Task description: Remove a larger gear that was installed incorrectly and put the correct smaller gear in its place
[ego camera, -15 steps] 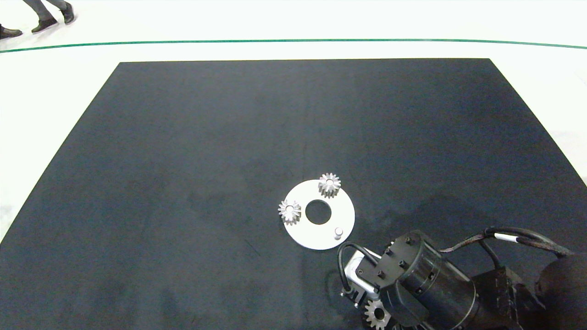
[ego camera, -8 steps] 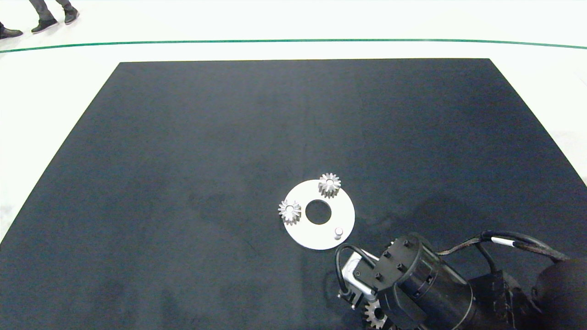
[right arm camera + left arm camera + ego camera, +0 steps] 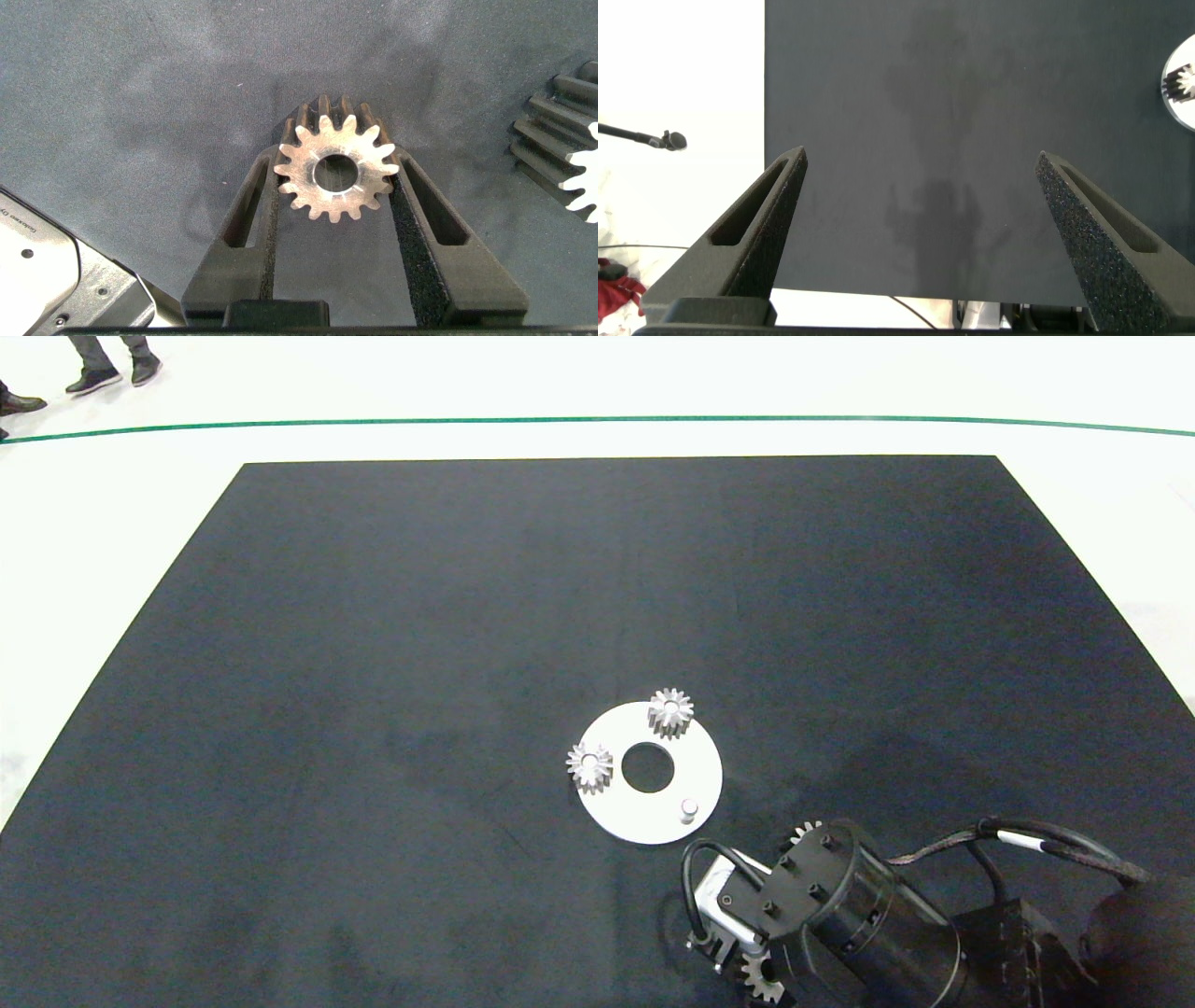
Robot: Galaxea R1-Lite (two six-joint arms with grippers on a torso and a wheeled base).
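The smaller gear [image 3: 336, 173] lies on the black mat near its front edge, and my right gripper [image 3: 334, 182] is shut on it, the pads touching its teeth on both sides. From above only part of the smaller gear [image 3: 764, 978] shows under the right arm [image 3: 859, 924]. The larger gear [image 3: 572, 140], with long teeth, lies close beside it on the mat; a few of its teeth [image 3: 803, 831] peek out behind the arm. The white disc [image 3: 649, 807] carries two small twin gears [image 3: 670, 711] [image 3: 590, 766] and one bare peg [image 3: 689, 809]. My left gripper [image 3: 922, 157] hangs open over the mat's left edge.
The black mat [image 3: 467, 616] covers the table top. A person's shoes [image 3: 93, 378] show on the floor at the far left, beyond a green line. A cable [image 3: 1027, 826] loops off the right arm.
The right arm has shifted slightly toward the table's front edge, covering more of the smaller gear and uncovering the larger gear's teeth behind it. The person's shoes have moved.
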